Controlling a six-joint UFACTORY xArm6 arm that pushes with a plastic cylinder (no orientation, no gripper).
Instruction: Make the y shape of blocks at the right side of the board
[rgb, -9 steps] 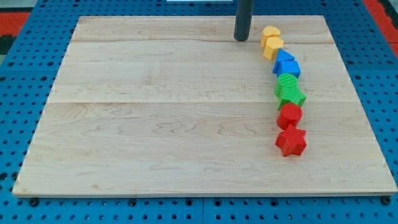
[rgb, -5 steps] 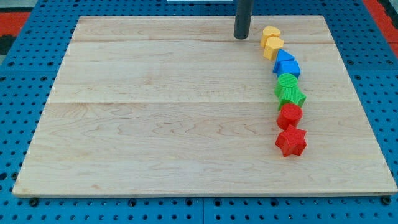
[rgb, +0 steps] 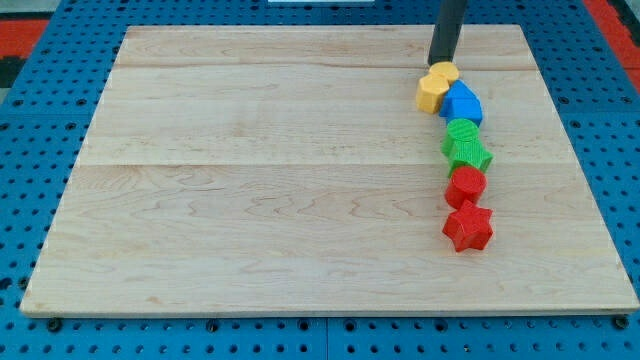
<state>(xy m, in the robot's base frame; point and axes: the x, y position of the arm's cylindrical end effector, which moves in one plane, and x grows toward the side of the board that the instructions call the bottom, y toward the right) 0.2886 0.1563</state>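
At the frame's upper right, my tip (rgb: 443, 62), clawless and holding nothing, touched the yellow blocks (rgb: 434, 87), probably to fork the column

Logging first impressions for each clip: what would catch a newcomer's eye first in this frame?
A bright column of blocks down the view's right side of the wooden board: yellow blocks at the top, then blue blocks, green blocks, a red round block and a red star at the bottom. My tip stands right above the yellow blocks, at the view's top, apparently touching them.
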